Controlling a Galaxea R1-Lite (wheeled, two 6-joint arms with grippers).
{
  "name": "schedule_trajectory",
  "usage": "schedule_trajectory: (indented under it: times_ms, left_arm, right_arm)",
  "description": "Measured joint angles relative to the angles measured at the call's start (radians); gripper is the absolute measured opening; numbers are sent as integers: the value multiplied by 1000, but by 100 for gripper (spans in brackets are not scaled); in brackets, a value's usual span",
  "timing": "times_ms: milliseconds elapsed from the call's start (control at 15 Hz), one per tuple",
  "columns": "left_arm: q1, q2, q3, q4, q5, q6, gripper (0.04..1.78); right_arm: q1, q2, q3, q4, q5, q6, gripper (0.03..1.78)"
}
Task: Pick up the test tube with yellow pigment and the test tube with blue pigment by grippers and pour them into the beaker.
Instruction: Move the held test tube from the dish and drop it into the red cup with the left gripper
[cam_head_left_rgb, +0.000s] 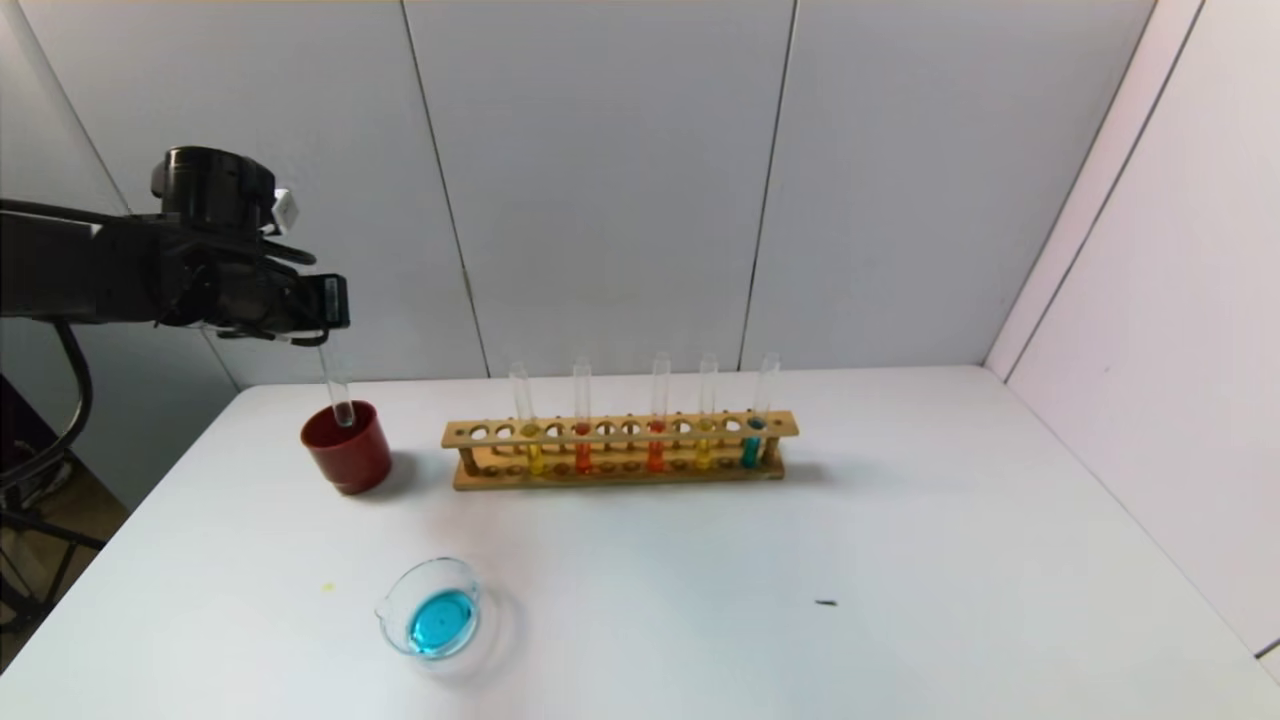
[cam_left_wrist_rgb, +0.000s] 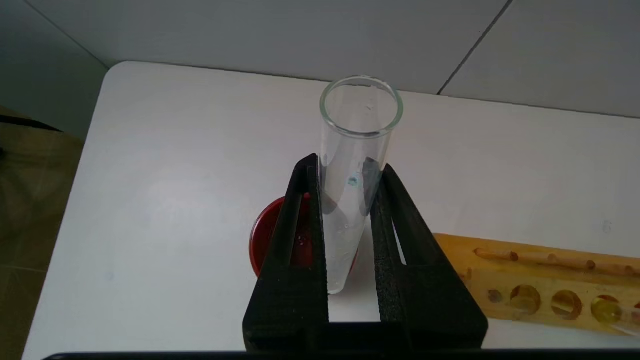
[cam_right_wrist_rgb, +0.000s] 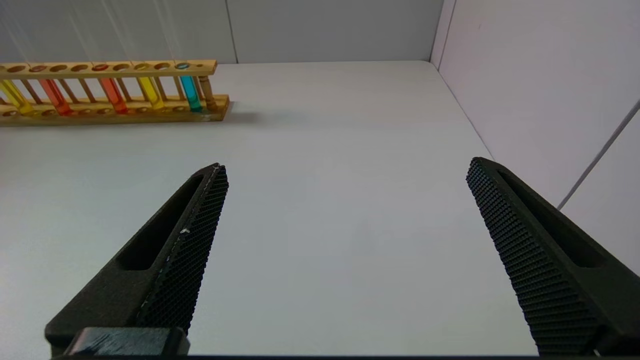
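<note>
Left gripper (cam_head_left_rgb: 322, 318) clenched on emptied tube (cam_head_left_rgb: 337, 385), upright, directly over red cup (cam_head_left_rgb: 346, 448) (right gripper (cam_right_wrist_rgb: 345, 260) released, parked).

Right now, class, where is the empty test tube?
In the head view, the empty test tube is at far left, held by the left gripper, its lower end inside the dark red cup, left of the wooden rack.
</note>
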Motion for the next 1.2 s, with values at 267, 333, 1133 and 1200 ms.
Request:
schedule_trajectory:
  times_ms: [267, 333, 1133, 1200]
  left_arm:
    - [11, 40, -7, -1, 1, -8, 31]
    - [16, 45, -7, -1, 3, -9, 31]
    - [49, 82, 113, -155, -9, -11, 31]
    - [49, 84, 142, -186, -8, -13, 31]
  right_arm:
    - [0, 0, 0, 0, 0, 0, 174]
    - [0, 0, 0, 0, 0, 0, 174]
    - [0, 0, 0, 0, 0, 0, 174]
    - [0, 0, 0, 0, 0, 0, 174]
